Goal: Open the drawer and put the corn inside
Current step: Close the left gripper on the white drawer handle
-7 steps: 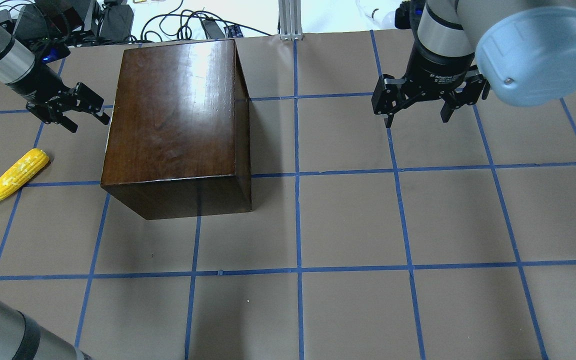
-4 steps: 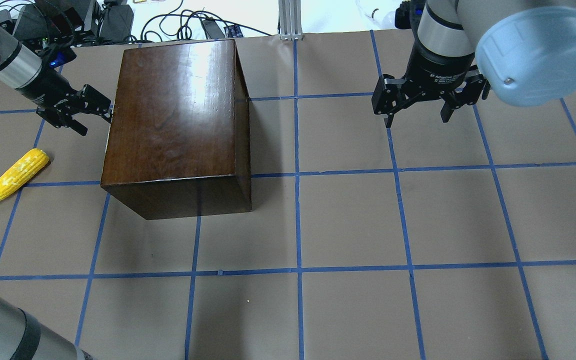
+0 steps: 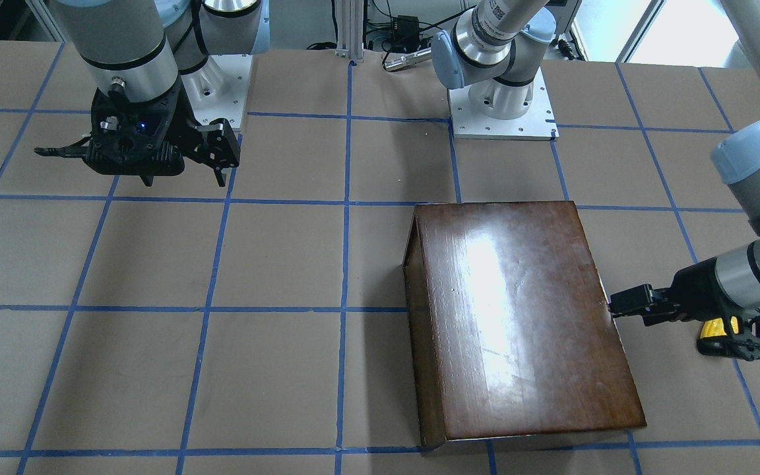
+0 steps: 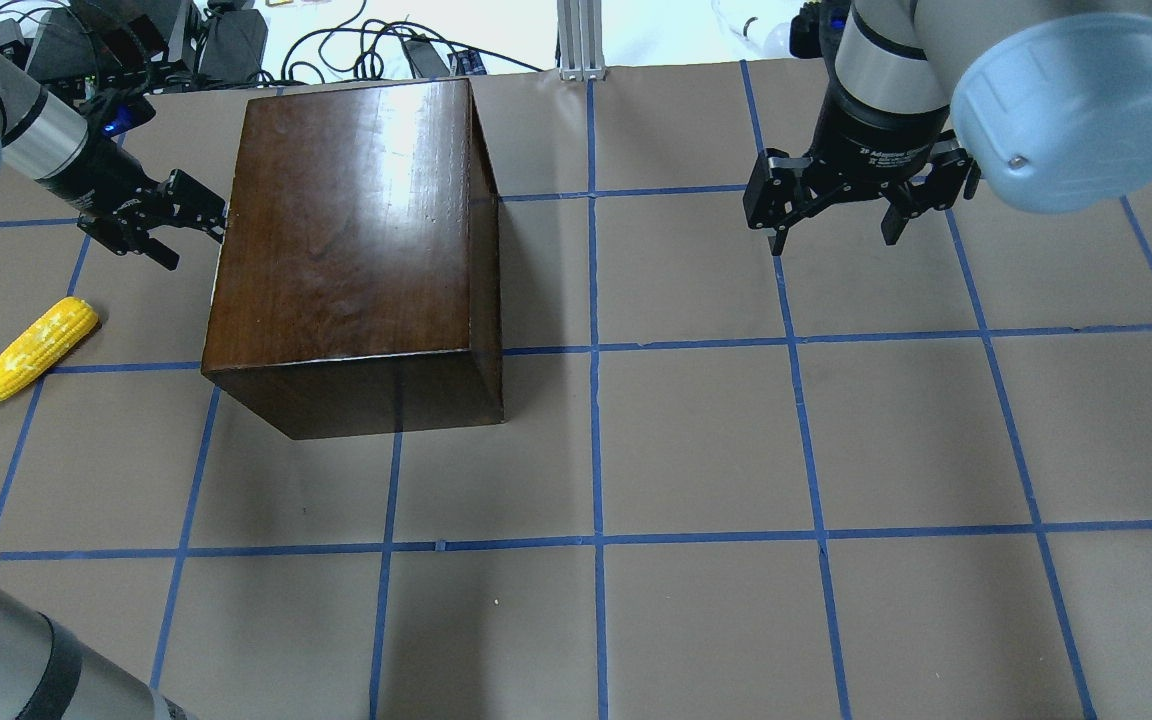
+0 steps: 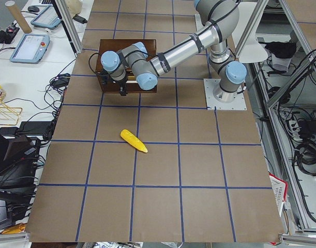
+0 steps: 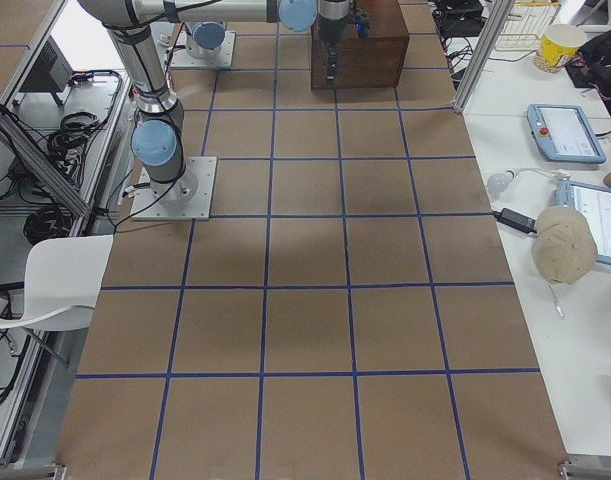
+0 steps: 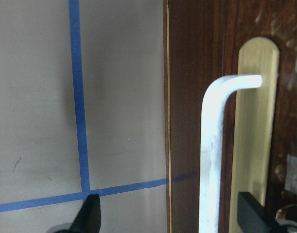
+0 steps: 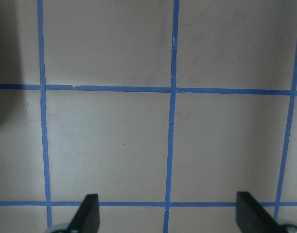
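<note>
The left gripper (image 4: 198, 237), spread apart astride the white handle (image 7: 211, 155) of the shut drawer (image 7: 231, 48), is best closed squarely on that handle, then drawn straight away from the box (image 4: 356, 220).

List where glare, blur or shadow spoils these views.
Overhead exterior: a faint sheen shows on the top of the wooden box, and the area beyond the table is washed out. Exterior front-facing: a white glare band runs down the box top. Left wrist-mounted: the white handle is soft-edged, apparently too close to focus. Right wrist-mounted: sharp, with a dark shadow along the left edge.
</note>
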`<state>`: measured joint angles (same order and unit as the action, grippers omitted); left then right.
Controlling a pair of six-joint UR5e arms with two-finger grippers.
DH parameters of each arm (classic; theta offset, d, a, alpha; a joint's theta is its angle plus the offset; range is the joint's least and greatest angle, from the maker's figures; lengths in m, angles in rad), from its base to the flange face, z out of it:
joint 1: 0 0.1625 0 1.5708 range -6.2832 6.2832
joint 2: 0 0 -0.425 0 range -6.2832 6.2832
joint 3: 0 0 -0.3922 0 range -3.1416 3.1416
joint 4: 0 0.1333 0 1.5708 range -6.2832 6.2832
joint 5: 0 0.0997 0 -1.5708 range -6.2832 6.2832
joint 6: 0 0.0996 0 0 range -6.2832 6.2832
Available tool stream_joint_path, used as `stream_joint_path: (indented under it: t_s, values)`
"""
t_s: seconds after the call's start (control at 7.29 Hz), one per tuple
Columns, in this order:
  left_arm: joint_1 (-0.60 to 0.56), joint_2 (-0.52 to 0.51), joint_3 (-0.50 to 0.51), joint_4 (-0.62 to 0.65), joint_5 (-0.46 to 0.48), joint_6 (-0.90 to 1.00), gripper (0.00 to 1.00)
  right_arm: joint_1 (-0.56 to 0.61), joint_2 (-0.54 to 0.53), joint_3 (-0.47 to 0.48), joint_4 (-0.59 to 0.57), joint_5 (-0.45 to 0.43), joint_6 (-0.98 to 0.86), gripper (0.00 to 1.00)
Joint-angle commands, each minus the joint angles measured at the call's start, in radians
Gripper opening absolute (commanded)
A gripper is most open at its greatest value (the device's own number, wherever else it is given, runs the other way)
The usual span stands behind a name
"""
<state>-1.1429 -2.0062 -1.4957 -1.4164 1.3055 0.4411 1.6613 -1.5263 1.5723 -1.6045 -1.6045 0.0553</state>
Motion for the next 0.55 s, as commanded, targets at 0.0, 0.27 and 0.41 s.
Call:
stream_joint_path:
  t_s: [0.0,0.27,0.41]
  values:
    - [0.0,-0.006,0.0,0.001,0.0,0.001,1.0,0.0,0.0,0.0,0.0,0.0,0.0,1.0]
    - [0.0,-0.022,0.0,0.002,0.003,0.001,1.0,0.0,0.0,0.0,0.0,0.0,0.0,1.0]
    - [0.006,-0.023,0.003,0.001,0.006,0.005,1.0,0.0,0.0,0.0,0.0,0.0,0.0,1.0]
